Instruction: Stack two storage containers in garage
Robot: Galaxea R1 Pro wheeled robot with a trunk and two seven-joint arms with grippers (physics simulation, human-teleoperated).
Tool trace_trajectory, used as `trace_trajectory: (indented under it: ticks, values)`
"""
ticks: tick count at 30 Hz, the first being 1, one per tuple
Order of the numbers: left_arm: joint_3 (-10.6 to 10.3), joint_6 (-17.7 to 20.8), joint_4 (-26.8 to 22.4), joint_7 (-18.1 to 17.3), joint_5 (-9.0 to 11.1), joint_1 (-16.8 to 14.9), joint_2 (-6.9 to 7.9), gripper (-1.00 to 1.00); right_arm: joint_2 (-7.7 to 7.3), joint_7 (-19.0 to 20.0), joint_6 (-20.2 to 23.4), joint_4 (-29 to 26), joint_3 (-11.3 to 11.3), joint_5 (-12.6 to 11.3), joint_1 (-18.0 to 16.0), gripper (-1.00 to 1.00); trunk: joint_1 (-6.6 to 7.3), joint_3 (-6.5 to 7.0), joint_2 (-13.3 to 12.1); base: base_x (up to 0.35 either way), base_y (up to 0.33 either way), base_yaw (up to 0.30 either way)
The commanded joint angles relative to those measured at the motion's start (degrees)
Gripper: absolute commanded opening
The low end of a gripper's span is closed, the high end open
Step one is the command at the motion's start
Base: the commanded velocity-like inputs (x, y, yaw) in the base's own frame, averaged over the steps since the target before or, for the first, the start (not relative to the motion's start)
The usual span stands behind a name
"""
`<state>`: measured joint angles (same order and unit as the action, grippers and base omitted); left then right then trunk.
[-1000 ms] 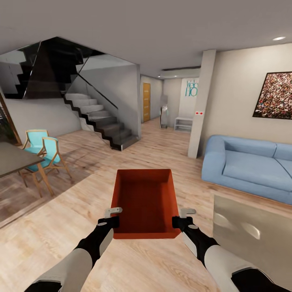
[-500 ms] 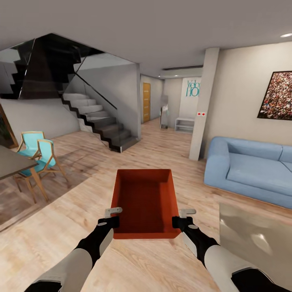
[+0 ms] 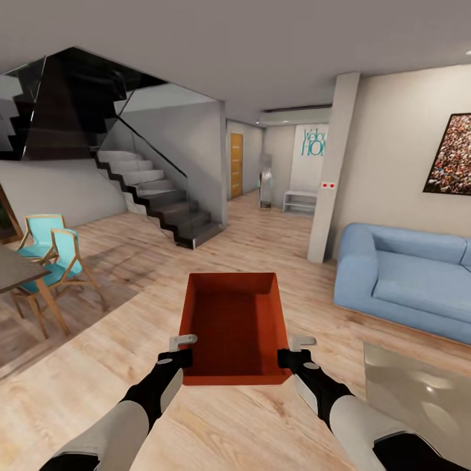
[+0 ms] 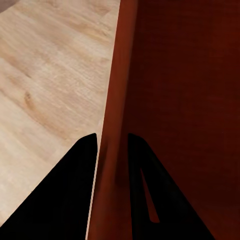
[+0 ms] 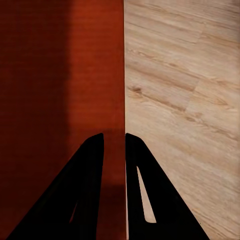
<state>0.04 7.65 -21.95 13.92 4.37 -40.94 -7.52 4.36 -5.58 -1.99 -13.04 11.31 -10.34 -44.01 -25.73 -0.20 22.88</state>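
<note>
storage container (image 3: 235, 324) is riding btwn both arms, left gripper (image 3: 178, 350) and right gripper (image 3: 297, 350) jaws each pinching a side wall. carry step, w/ hallway (image 3: 261, 196) next probably.

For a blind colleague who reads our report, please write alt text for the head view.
Two robot arms hold an open orange-red storage container between them above a light wood-plank floor, the left gripper and right gripper each clamped on a side wall. A blue sofa stands at the right, a dark staircase and turquoise chairs at the left.
</note>
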Motion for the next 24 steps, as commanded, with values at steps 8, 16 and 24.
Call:
trace_trajectory:
  ticks: [8,16,24]
  values:
    - [0.84,0.35,-0.37,2.52,-1.12,-0.02,1.9,-1.0,-0.06,-0.48,-0.37,0.2,-0.77,-0.73,-0.02,-1.0,-0.05,-0.02,0.04,0.321,0.0,0.0]
    - [0.84,0.35,-0.37,2.52,-1.09,-0.02,1.9,-1.0,-0.06,-0.48,-0.35,0.2,-0.77,-0.73,-0.02,-1.0,-0.05,-0.02,0.04,0.321,0.0,0.0]
    - [0.84,0.35,-0.37,2.52,-1.12,-0.02,1.9,-1.0,-0.06,-0.48,-0.37,0.2,-0.77,-0.73,-0.02,-1.0,-0.05,-0.02,0.04,0.321,0.0,0.0]
